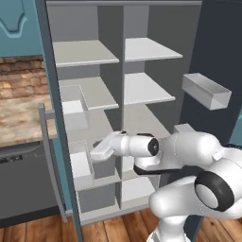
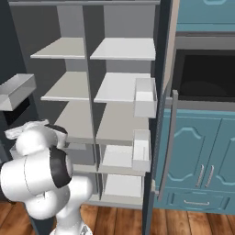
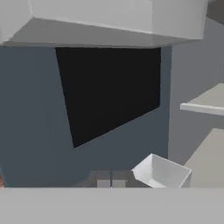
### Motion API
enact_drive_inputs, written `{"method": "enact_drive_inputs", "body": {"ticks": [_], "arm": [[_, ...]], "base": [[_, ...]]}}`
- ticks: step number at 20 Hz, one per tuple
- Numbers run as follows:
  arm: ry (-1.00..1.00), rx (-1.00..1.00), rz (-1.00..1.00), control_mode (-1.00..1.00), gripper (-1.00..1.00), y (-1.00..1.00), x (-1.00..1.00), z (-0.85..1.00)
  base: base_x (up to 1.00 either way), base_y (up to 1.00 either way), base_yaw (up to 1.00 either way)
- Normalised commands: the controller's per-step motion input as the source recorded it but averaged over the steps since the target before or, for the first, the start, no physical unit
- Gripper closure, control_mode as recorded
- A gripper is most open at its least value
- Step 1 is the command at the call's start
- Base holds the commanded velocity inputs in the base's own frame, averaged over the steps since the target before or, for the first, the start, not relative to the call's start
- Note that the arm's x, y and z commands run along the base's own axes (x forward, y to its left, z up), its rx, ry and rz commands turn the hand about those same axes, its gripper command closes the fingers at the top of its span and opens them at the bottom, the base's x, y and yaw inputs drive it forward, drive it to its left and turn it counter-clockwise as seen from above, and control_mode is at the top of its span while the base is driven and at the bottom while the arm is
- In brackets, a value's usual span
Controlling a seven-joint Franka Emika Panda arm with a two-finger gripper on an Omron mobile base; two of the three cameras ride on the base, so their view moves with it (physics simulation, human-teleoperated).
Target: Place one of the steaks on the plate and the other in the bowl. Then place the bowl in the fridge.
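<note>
Two fridge (image 1: 124,71) doors stand wide; pincer (image 3: 110,183) faces one door's inside.

fridge (image 1: 124,108): top and floor cut by frame edges | gripper (image 3: 110,183): tips barely visible, jaw state unreadable | lower shelves partly hidden behind arm

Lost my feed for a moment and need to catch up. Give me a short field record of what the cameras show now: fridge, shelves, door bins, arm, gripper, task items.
fridge: both doors open, interior faces the base
shelves: pale grey, two columns split by a centre divider, all visible ones bare
door bins: pale grey, on the inside of both doors
arm: bent in front of the lower shelves
gripper: tips barely visible at the hand view's bottom edge, open or shut unclear
black panel: on the door face ahead of the hand
</note>
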Motion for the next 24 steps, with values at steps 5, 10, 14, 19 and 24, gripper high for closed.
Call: {"method": "enact_drive_inputs", "body": {"ticks": [5,10,14,19,24], "arm": [[0.09,0.09,-0.05,-1.00,1.00,-0.38,0.05,0.07],[0.09,0.24,-0.01,-1.00,1.00,-0.43,0.00,0.14],[0.30,0.53,0.00,-1.00,1.00,-0.74,0.00,0.79],[0.30,0.55,0.00,-1.00,1.00,-0.88,-0.15,0.83],[0.44,0.53,-0.05,-1.00,1.00,-0.43,-0.21,0.94]], "base": [[0.00,0.00,0.00],[0.00,0.00,0.00],[0.00,0.00,0.00],[0.00,0.00,0.00],[0.00,0.00,0.00]]}}
